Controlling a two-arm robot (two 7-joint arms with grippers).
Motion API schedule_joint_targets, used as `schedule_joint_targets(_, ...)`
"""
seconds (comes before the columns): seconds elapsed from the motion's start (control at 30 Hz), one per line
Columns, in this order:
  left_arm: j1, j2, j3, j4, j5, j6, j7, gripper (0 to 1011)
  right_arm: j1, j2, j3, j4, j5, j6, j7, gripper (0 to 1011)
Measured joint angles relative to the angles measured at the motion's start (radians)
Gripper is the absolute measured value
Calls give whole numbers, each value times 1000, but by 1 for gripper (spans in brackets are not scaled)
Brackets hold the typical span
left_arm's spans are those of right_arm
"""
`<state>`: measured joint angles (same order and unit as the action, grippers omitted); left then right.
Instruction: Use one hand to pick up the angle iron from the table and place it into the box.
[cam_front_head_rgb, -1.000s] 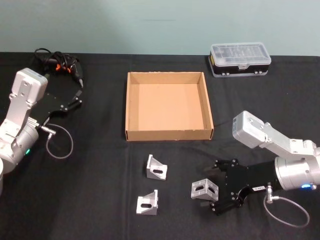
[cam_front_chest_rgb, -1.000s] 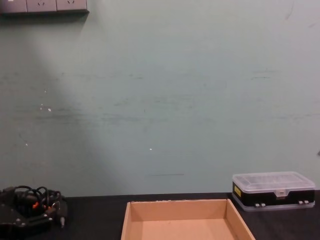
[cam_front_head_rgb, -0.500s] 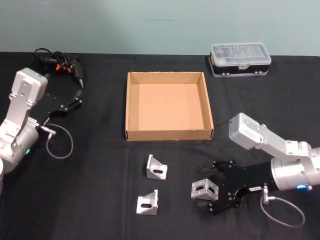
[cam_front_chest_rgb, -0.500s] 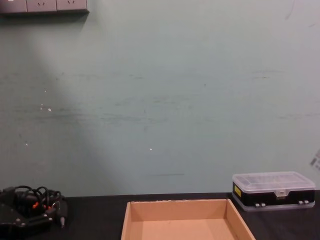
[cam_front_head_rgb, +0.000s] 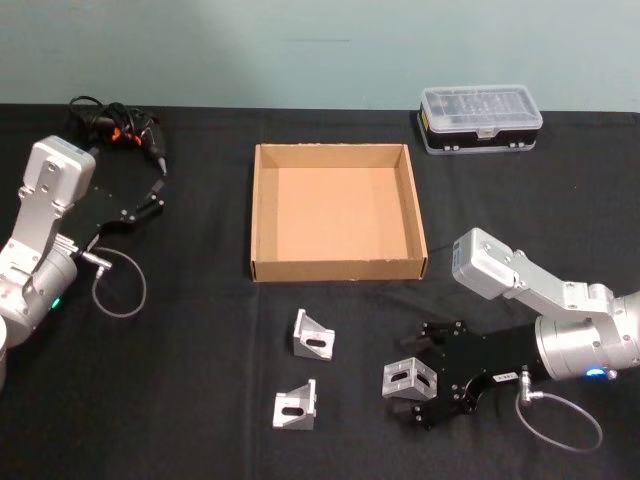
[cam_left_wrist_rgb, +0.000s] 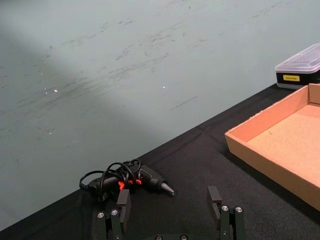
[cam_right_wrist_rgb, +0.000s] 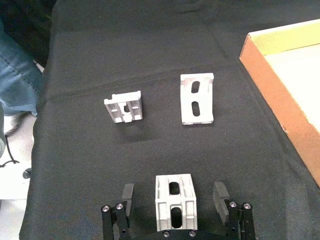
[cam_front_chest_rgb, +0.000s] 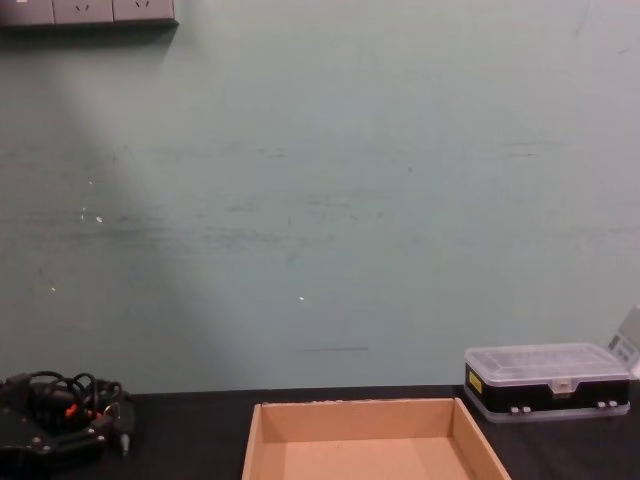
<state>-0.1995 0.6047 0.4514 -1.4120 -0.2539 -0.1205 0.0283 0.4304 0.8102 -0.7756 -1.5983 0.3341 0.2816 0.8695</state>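
Observation:
Three silvery angle irons lie on the black table (cam_front_head_rgb: 200, 300) in front of the tan box (cam_front_head_rgb: 338, 269). My right gripper (cam_front_head_rgb: 418, 382) is open and low at the front right, its fingers standing on either side of the rightmost angle iron (cam_front_head_rgb: 408, 379) with a gap on each side. In the right wrist view that angle iron (cam_right_wrist_rgb: 175, 199) sits between the fingers (cam_right_wrist_rgb: 220, 194) of the right gripper (cam_right_wrist_rgb: 174, 195); the other two (cam_right_wrist_rgb: 125, 107) (cam_right_wrist_rgb: 197, 98) lie farther off. My left gripper (cam_front_head_rgb: 158, 188) is parked open at the far left.
A black case with a clear lid (cam_front_head_rgb: 480, 118) stands at the back right, behind the box. A black tangle of cables with red bits (cam_front_head_rgb: 115, 125) lies at the back left, just beyond the left gripper (cam_left_wrist_rgb: 169, 200). The other angle irons (cam_front_head_rgb: 313, 336) (cam_front_head_rgb: 295, 406) lie left of the right gripper.
My right gripper has sunk a little, and its open fingers still flank the rightmost angle iron. The left arm and all three angle irons have stayed put.

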Motion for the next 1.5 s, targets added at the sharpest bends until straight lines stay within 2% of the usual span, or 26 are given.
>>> schedule_joint_targets(0.3,0,0,0,0,0,0,0,1000,1,-2,-5,9,-6,0,3,1000)
schedule_joint_targets(0.4,0,0,0,0,0,0,0,1000,0,-2,-5,10,-9,0,2,967)
schedule_joint_targets(0.57,0,0,0,0,0,0,0,1000,-2,-3,-4,9,-14,0,-4,853)
schedule_joint_targets(0.8,0,0,0,0,0,0,0,1000,-6,-6,1,9,-19,-2,-13,627)
schedule_joint_targets(0.87,0,0,0,0,0,0,0,1000,-7,-7,2,9,-20,-3,-13,594)
schedule_joint_targets(0.9,0,0,0,0,0,0,0,1000,-8,-7,2,8,-20,-4,-14,523)
schedule_joint_targets(0.97,0,0,0,0,0,0,0,1000,-9,-8,3,7,-21,-5,-16,468)
schedule_joint_targets(1.27,0,0,0,0,0,0,0,1000,-15,-14,6,4,-23,-8,-19,446)
schedule_joint_targets(1.5,0,0,0,0,0,0,0,1000,-17,-14,36,-26,8,-18,-26,446)
